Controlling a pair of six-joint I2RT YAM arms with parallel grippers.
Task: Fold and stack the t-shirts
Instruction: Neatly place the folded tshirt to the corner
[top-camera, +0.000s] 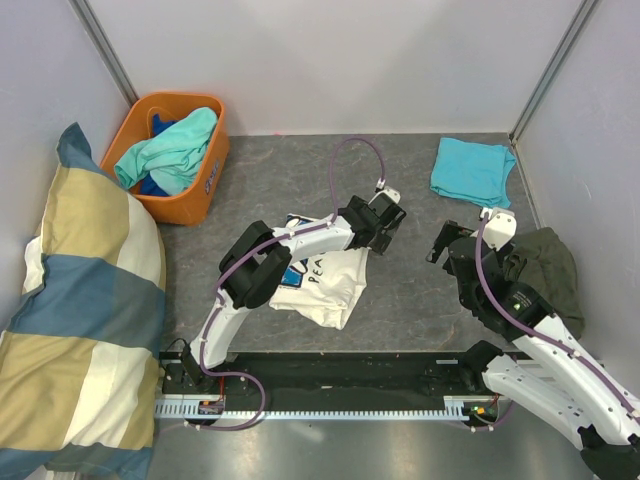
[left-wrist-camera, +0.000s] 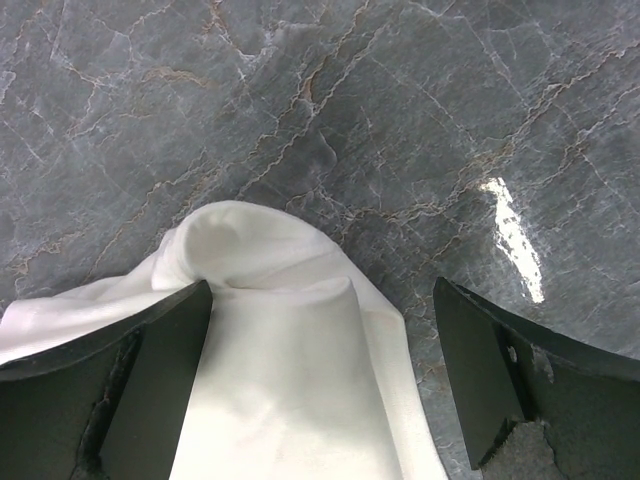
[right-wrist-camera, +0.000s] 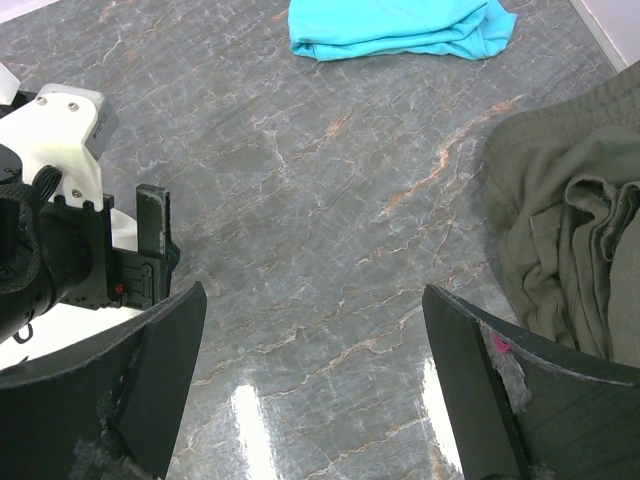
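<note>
Grey marble desk (top-camera: 400, 295): cream-white tee (top-camera: 325, 290) bunched under left gripper (left-wrist-camera: 322, 340), jaws spread. I'd pinch the raised fold low. Right gripper (right-wrist-camera: 315, 340) jaws spread, empty.

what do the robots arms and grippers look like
White link shells with black joints on both the left arm and right arm, each trailing a purple cable. The left gripper and right gripper have broad, flat black fingers, scuffed grey at the edges.

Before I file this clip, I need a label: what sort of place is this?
Probably a robot lab cell: pale partition walls enclose a grey marble-patterned tabletop, and an orange plastic basket holds a crumpled mint-green t-shirt.
</note>
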